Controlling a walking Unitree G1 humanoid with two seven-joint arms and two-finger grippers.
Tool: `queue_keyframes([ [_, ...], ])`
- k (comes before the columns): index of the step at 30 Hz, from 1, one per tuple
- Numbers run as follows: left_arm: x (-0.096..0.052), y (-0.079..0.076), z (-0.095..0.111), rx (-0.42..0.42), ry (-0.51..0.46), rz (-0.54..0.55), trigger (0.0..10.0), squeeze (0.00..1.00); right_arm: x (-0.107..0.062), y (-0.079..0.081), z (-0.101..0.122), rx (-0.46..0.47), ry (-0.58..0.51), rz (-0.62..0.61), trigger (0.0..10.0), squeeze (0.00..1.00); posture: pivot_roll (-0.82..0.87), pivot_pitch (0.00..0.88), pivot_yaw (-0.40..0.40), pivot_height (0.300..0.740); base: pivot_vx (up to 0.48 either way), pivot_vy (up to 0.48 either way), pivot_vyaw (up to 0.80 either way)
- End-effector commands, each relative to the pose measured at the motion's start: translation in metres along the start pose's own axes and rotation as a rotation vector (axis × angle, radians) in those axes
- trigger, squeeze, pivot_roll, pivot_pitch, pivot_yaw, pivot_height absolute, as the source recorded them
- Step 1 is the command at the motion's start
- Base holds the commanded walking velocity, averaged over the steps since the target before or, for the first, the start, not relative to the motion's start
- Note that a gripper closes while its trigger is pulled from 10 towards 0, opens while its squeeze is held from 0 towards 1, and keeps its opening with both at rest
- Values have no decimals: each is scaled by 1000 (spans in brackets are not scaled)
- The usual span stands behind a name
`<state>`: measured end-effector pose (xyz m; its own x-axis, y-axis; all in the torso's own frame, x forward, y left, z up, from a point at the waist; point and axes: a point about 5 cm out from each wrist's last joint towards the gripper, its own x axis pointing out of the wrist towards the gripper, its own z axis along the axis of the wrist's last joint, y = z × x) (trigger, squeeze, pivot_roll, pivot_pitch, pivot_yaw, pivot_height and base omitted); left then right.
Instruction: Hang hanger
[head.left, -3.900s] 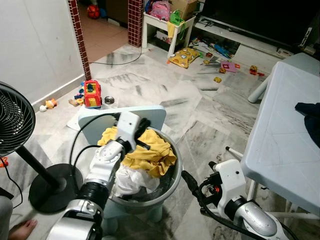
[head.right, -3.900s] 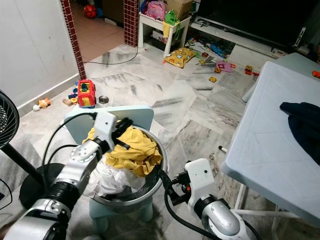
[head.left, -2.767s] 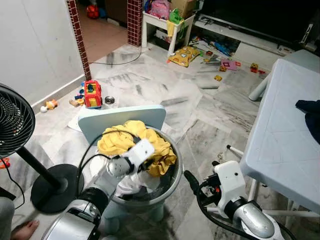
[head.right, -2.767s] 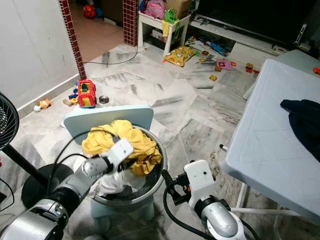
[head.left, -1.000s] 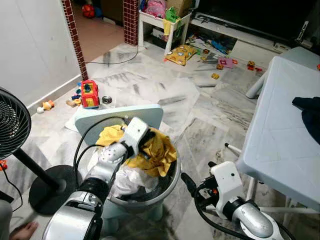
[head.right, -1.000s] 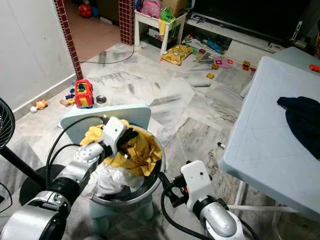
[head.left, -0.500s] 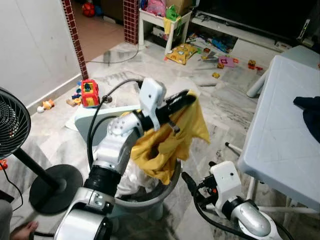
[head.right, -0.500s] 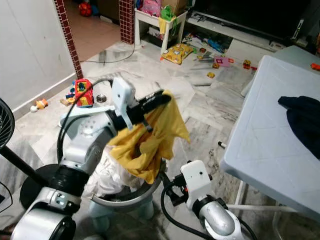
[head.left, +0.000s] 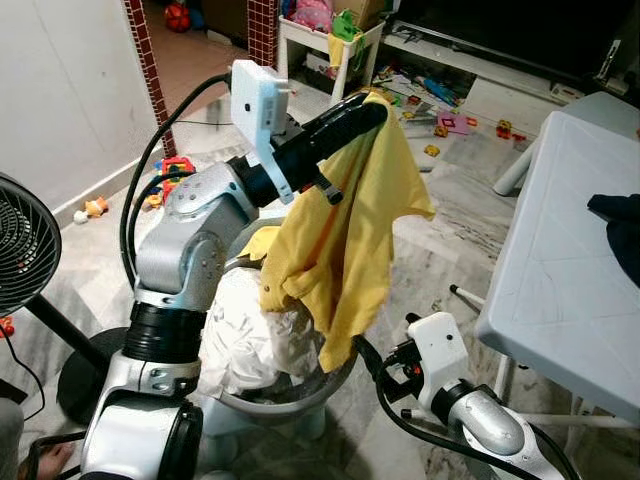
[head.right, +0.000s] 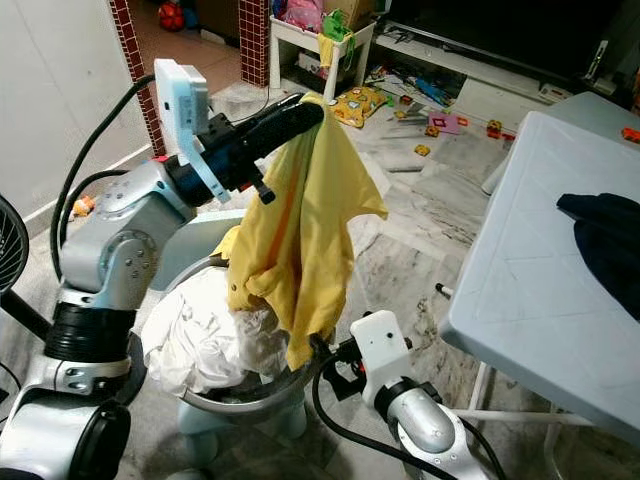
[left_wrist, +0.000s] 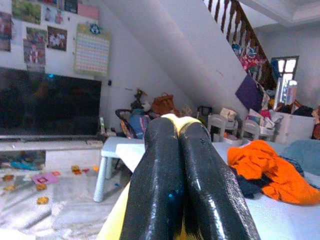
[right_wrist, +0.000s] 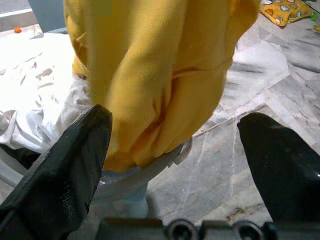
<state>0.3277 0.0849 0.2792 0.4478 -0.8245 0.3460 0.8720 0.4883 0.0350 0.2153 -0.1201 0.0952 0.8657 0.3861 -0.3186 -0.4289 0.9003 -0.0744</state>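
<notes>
Marble floor (head.left: 400, 230); left tool (head.left: 372, 108) pinched on yellow shirt (head.left: 345, 240) hanging lengthwise down over basin (head.right: 300, 385); right tool (right_wrist: 175, 145) wide

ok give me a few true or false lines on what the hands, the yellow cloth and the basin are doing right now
1. The left hand is shut on the yellow garment, held up above the basin. True.
2. The right hand is shut on the garment's lower edge. False: its fingers stand wide open, low beside the basin, with the cloth hanging in front of them.
3. White laundry lies in the basin. True.
4. The yellow garment lies spread on the table. False: it hangs from the left hand; a dark garment lies on the table.
5. A fan stands on the robot's left. True.
</notes>
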Motion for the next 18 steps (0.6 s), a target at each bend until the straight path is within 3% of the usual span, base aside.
queue_keyframes([
  [1,-7,-4,3,-13,4,-19,0,0,0,-2,-3,-5,9,-2,10000,0,126,69,-133,740,0,0,0],
  [6,-42,-3,-11,-96,103,4,0,0,0,-3,-5,-4,13,-3,10000,0,135,71,-134,740,0,0,0],
  [10,-71,0,-22,-115,173,55,0,0,0,-3,-8,-3,18,0,10000,0,144,75,-141,740,0,0,0],
  [14,-92,9,-34,-112,201,185,0,0,2,-3,-9,-4,19,9,10000,0,153,77,-153,740,0,0,0],
  [16,-112,19,-45,-90,232,311,0,0,3,-3,-8,-7,20,15,10000,0,155,79,-159,740,0,0,0],
  [18,-117,21,-48,-87,241,346,0,0,3,-3,-9,-8,21,16,10000,0,155,79,-159,740,0,0,0],
])
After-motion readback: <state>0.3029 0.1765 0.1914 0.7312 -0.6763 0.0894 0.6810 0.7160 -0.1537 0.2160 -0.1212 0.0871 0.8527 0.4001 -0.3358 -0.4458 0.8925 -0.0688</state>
